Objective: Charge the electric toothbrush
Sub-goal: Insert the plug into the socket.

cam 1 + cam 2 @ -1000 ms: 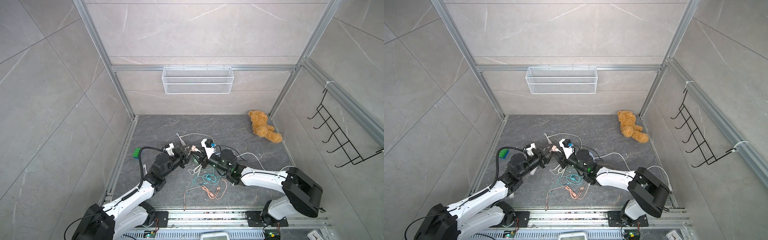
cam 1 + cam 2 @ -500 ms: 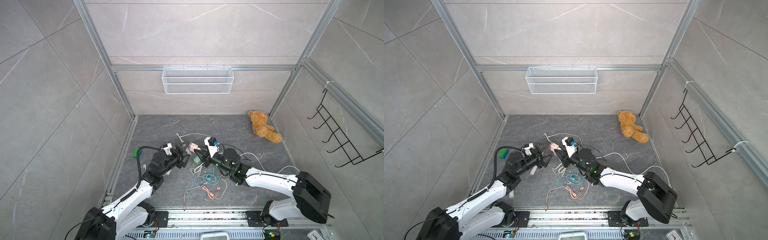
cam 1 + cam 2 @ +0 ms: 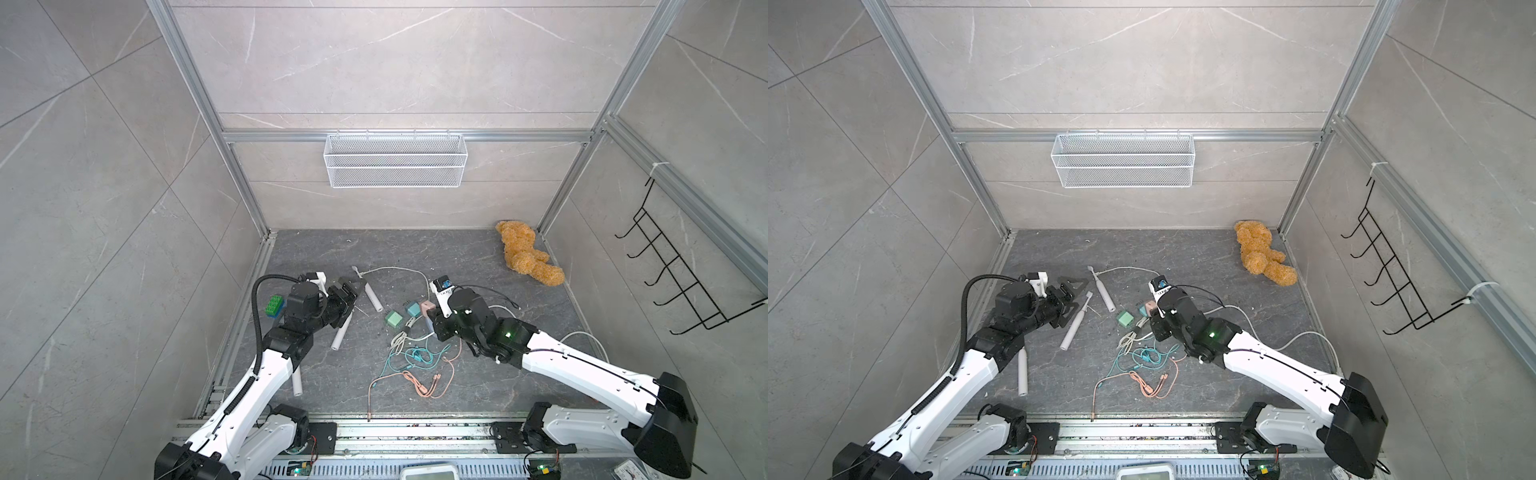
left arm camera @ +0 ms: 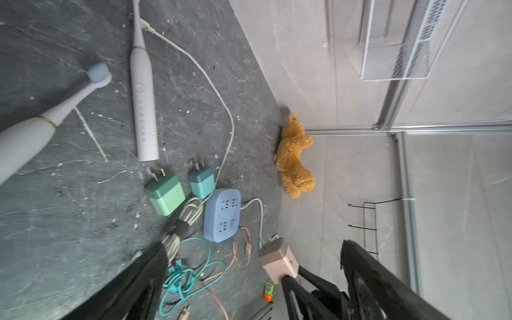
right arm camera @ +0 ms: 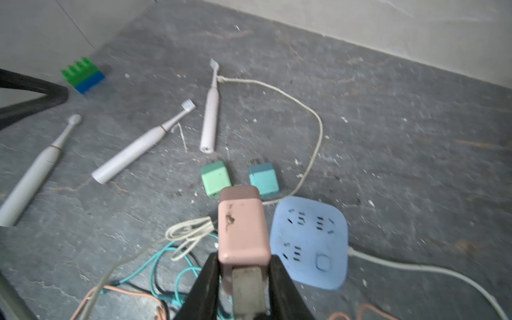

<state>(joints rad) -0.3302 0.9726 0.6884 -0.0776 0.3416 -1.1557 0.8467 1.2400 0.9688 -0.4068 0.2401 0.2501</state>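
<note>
Three white electric toothbrushes lie on the dark floor: one (image 3: 372, 295) with a white cable's end by its head, one (image 3: 340, 334) slanting beside it, and one (image 3: 296, 380) near my left arm. My right gripper (image 5: 242, 260) is shut on a pink charger adapter (image 5: 241, 224), held well above the floor next to a blue power strip (image 5: 310, 241). My left gripper (image 3: 351, 291) is open and holds nothing, standing left of the first two toothbrushes. The left wrist view shows the pink adapter (image 4: 278, 259) farther off, in my right gripper's jaws.
A green adapter (image 3: 393, 319) and a teal adapter (image 3: 412, 308) lie near the power strip. A bundled white cable, teal cables (image 3: 415, 357) and orange cables (image 3: 415, 382) tangle in the middle. A green-blue brick (image 3: 274, 306) sits at the left wall, a teddy bear (image 3: 523, 257) at the back right.
My left gripper has opened wide and drawn back to the left, away from the pink adapter. The right arm has pulled back to the right with the adapter still in its grip.
</note>
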